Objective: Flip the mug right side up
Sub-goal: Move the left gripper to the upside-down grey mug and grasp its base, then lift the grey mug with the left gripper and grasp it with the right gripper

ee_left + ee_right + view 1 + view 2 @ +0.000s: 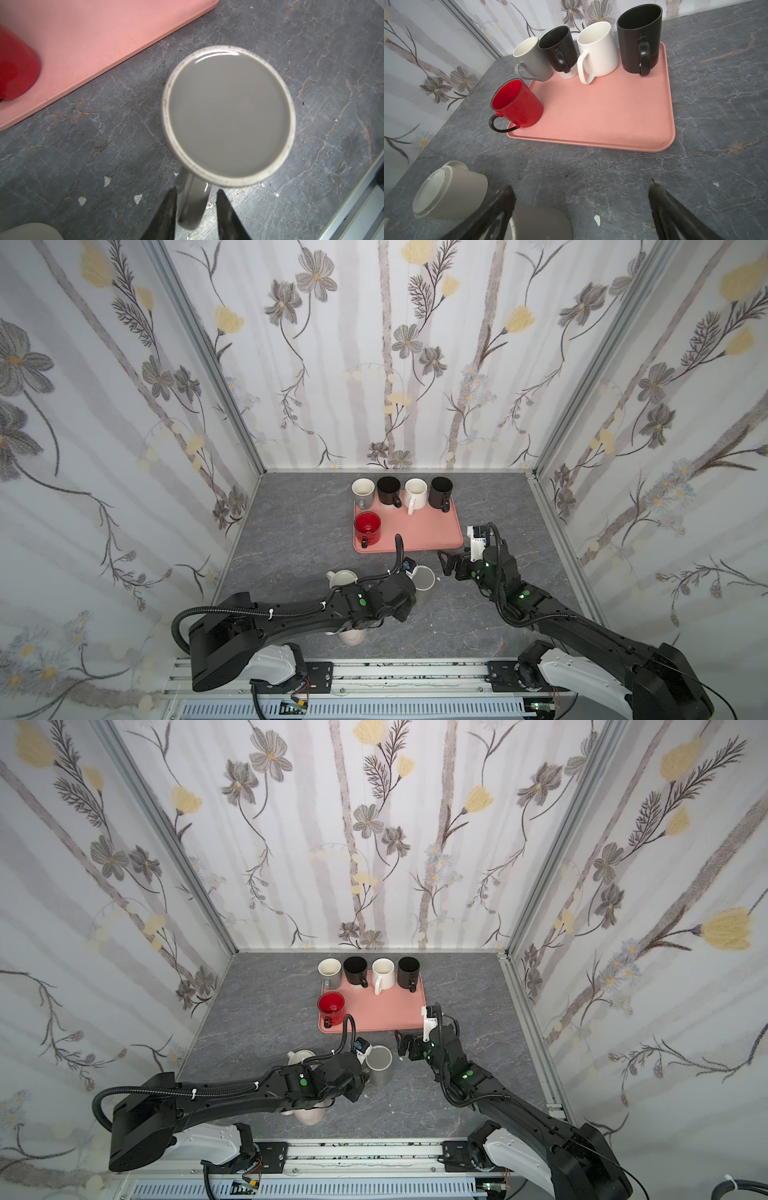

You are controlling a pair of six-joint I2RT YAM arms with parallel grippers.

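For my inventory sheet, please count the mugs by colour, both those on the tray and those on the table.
Grey mugs: 2
Black mugs: 2
White mug: 1
Red mug: 1
Beige mugs: 2, one partly hidden
Total: 8 mugs

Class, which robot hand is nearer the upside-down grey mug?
Left. The left hand straddles the handle of the grey mug; the right hand hangs open beside it, apart.

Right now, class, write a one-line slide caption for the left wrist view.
Upside-down gray mug on the table, its handle straddled by the left gripper, pink tray nearby.
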